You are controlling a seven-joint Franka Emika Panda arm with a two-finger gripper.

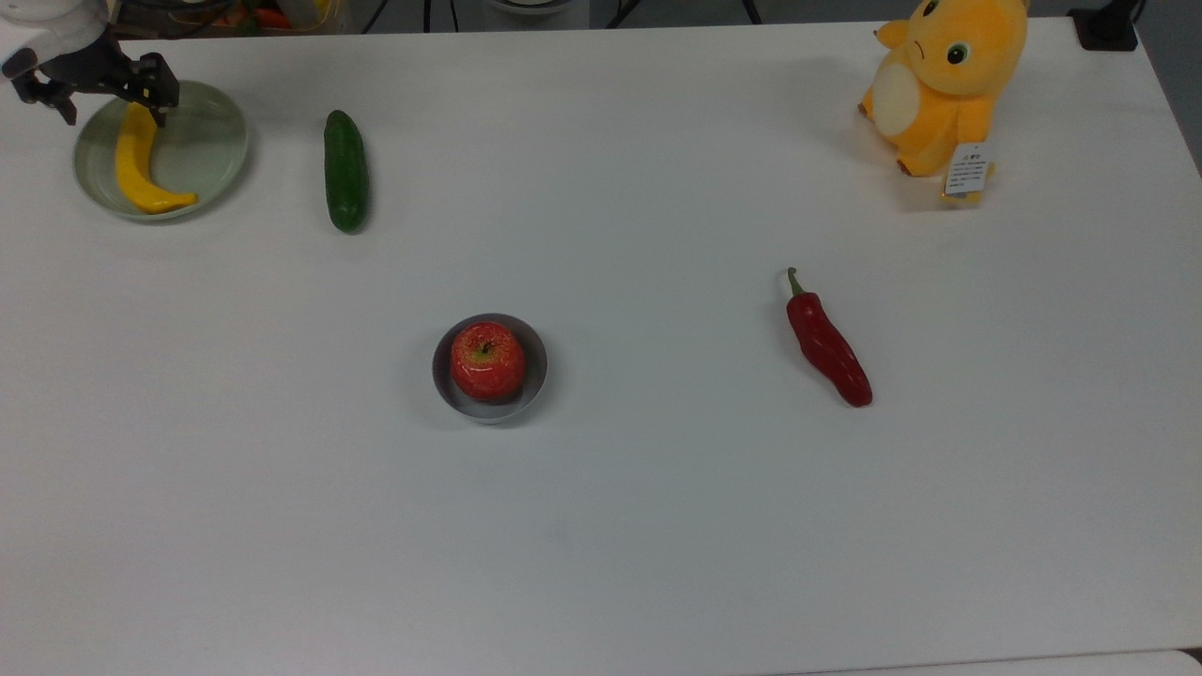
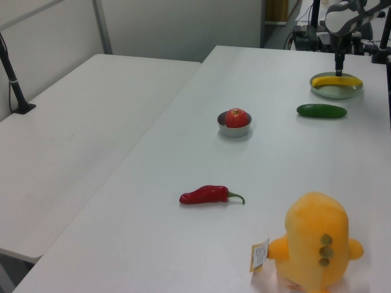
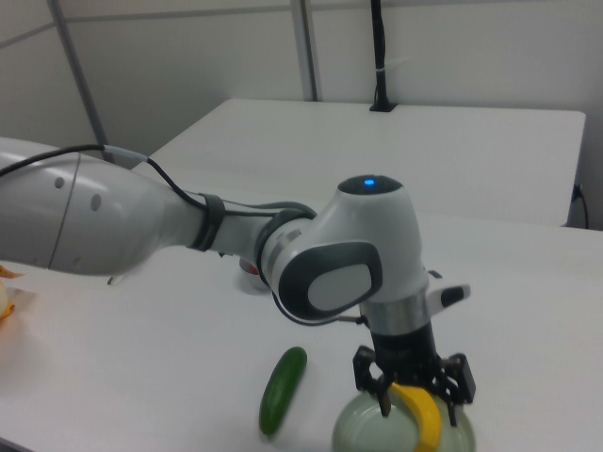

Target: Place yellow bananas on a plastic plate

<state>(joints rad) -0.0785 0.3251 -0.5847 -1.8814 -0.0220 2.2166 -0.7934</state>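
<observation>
Top view: one banana (image 1: 139,161), one plate (image 1: 211,150), one cucumber (image 1: 346,170), one chili pepper (image 1: 827,344), one apple (image 1: 487,361) in one grey bowl (image 1: 535,361), one plush toy (image 1: 942,83), all on the white table (image 1: 657,488). Plate sits at about 10 o'clock from the bowl, in the top view's far left corner. Banana lies flat inside the plate, long axis roughly 12-to-6, lower tip hooking toward 4 o'clock. Gripper (image 1: 94,94) hangs over the banana's 12 o'clock end, fingers apart and clear of the fruit.

Left view: banana (image 2: 336,80) lies across the plate (image 2: 336,93), long axis 9-to-3. Gripper (image 2: 339,63) hangs just above it. Cucumber (image 2: 321,110) is near the plate, at its 7 o'clock.

Right view: gripper (image 3: 415,393) has fingers spread either side of the banana (image 3: 424,418), which rests in the plate (image 3: 363,426) and runs toward 6 o'clock. Cucumber (image 3: 283,389) lies at the plate's 9 o'clock, apart from it.
</observation>
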